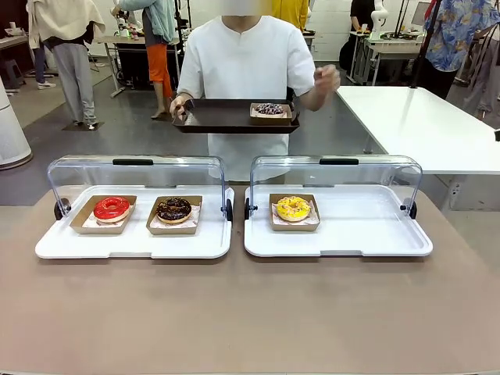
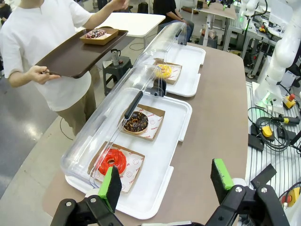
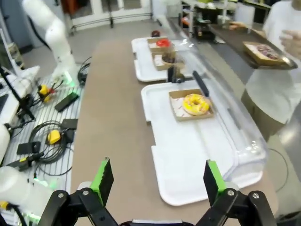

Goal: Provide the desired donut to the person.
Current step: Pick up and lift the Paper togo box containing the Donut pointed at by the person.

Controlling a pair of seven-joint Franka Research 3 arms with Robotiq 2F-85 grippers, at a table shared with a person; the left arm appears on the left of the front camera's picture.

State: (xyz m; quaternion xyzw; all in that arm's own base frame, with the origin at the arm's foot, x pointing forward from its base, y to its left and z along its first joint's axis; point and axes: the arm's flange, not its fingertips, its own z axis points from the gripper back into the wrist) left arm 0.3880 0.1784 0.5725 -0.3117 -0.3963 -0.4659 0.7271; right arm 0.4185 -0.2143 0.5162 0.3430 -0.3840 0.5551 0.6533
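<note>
Left pincer hangs wide open and empty over the near side of the worktop. Right pincer same deal, jaws spread, nothing in them. Left white tray has the red donut and chocolate donut, and the right tray has the yellow donut. Clear lids are tipped back toward the person, I'd guess so the arms can reach in. Person holds a brown tray out with one sprinkled donut on it, probably waiting for another. Can't tell which they want. Front view gives the row order, while the left wrist view adds the hand gripping the tray edge.
</note>
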